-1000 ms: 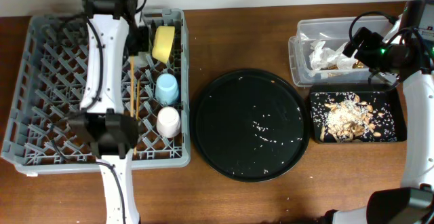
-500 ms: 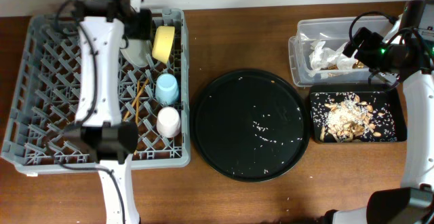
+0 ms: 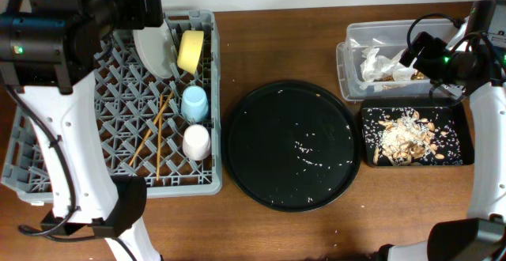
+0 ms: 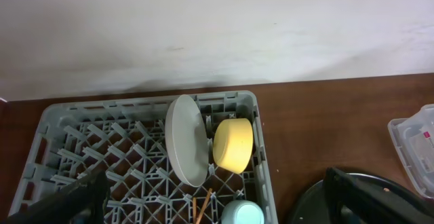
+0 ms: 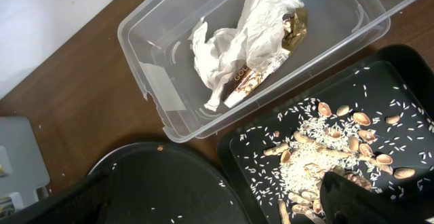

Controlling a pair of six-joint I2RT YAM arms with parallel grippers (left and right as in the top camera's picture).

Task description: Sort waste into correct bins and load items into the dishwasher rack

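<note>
The grey dishwasher rack (image 3: 79,134) (image 4: 135,149) holds the pale plate (image 3: 150,49) (image 4: 186,139) standing on edge, with the yellow bowl (image 3: 190,50) (image 4: 232,144) beside it. It also holds a blue cup (image 3: 194,103) (image 4: 243,214), a pale cup (image 3: 196,142) and two chopsticks (image 3: 154,130) (image 4: 202,207). My left gripper (image 4: 217,210) hangs open and empty high above the rack. My right gripper (image 3: 423,51) (image 5: 210,203) is open and empty over the bins. The clear tub (image 3: 352,35) (image 5: 149,81) holds the napkin (image 3: 375,62) (image 5: 230,41) and gold wrapper (image 5: 261,71). Food scraps (image 3: 403,138) (image 5: 325,156) lie in the shallow black tray (image 3: 458,119) (image 5: 407,68).
A large round black tray (image 3: 288,144) (image 5: 156,190) with scattered rice grains lies between the rack and the bins. My raised left arm (image 3: 47,39) hides the rack's left part in the overhead view. A white wall runs along the table's far edge.
My left gripper opened and let go of a chopstick, which now rests in the rack. The left arm rose. The right arm stayed still.
</note>
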